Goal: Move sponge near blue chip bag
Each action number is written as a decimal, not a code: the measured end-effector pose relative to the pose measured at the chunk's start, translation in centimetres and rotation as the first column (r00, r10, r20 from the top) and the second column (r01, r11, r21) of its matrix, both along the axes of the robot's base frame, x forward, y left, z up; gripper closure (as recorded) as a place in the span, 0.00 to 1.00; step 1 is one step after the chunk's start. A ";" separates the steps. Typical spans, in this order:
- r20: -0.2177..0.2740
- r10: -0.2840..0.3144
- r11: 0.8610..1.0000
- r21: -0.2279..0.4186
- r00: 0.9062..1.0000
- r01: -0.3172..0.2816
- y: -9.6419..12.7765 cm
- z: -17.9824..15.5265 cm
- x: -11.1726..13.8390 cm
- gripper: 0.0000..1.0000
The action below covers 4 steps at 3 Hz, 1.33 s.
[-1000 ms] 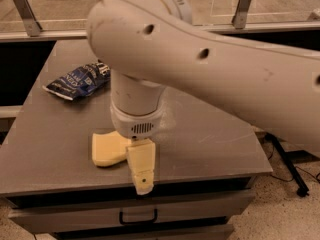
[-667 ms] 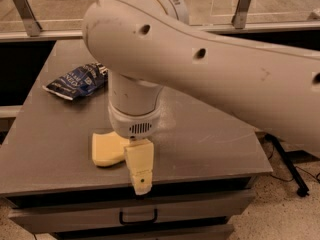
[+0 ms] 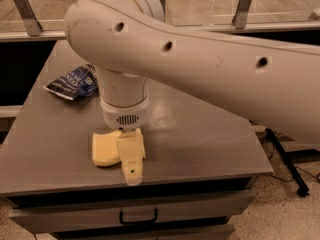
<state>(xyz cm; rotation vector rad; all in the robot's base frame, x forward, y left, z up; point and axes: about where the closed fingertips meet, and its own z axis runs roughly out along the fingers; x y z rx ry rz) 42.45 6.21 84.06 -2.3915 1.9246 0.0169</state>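
Observation:
The pale yellow sponge [image 3: 105,149] lies flat near the front edge of the grey table [image 3: 210,134]. My gripper [image 3: 131,168] hangs straight down from the big white arm and sits at the sponge's right side, overlapping its right edge. The blue chip bag [image 3: 72,81] lies wrinkled at the back left of the table, well behind the sponge. The arm's wrist hides the bag's right end.
The table's front edge runs just below the sponge, with a drawer and its black handle [image 3: 137,216] underneath. Metal rail posts [image 3: 25,11] stand behind the table. A black stand leg [image 3: 286,161] lies on the floor at the right.
The arm and gripper have shifted a little to the left, closer over the sponge's right edge. The sponge and the bag have not moved.

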 end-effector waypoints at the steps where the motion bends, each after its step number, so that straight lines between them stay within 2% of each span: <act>1: 0.005 -0.074 0.996 -0.038 0.997 0.075 0.2 -1.0 0.7 0.00; 2: 0.008 -0.130 0.990 -0.059 0.991 0.130 0.2 -2.1 0.9 0.00; 4: 0.013 -0.134 0.989 -0.055 0.991 0.134 0.3 -2.0 0.9 0.41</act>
